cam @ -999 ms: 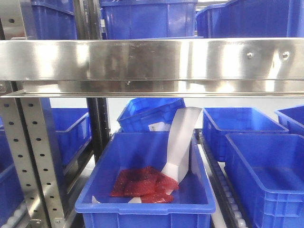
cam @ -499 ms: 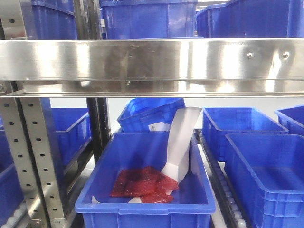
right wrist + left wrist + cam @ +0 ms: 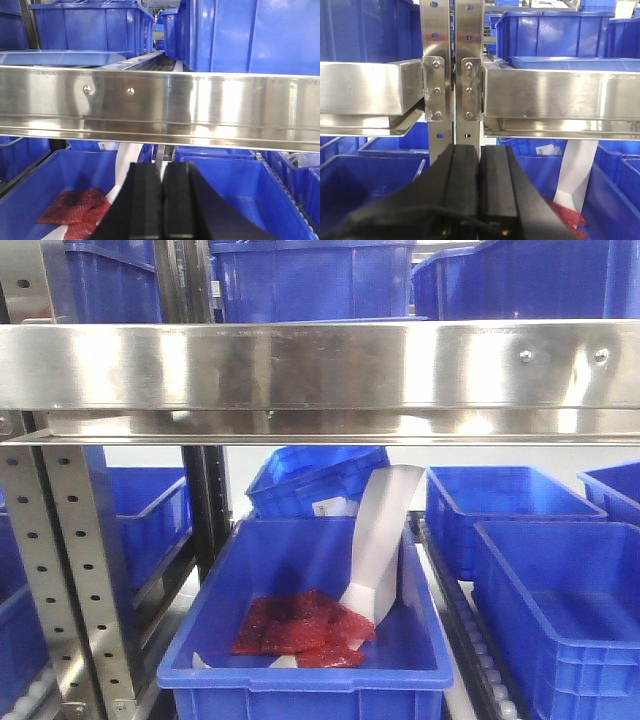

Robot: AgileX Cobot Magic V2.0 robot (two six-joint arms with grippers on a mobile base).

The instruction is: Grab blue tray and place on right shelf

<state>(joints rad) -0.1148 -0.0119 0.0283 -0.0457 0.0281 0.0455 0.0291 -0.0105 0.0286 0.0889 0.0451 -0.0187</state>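
On your left, the perforated grey uprights (image 3: 451, 75) stand side by side, and the left gripper (image 3: 479, 165) hangs just in front of them, below the shelf rails, with its black pads pressed together on nothing. To the right of those uprights runs the right shelf (image 3: 560, 95), its shiny steel front edge level across your view. The blue tray (image 3: 580, 63) lies flat on that shelf, its pale rim just behind the steel edge, with deep blue bins (image 3: 555, 32) behind it; from the right wrist you see what looks like the same tray (image 3: 60, 57), though only a sliver shows. Further right, the right gripper (image 3: 160, 200) sits below the steel edge, pads closed together and empty. Beneath it, a deep bin (image 3: 310, 640) holds red packets (image 3: 300, 625).
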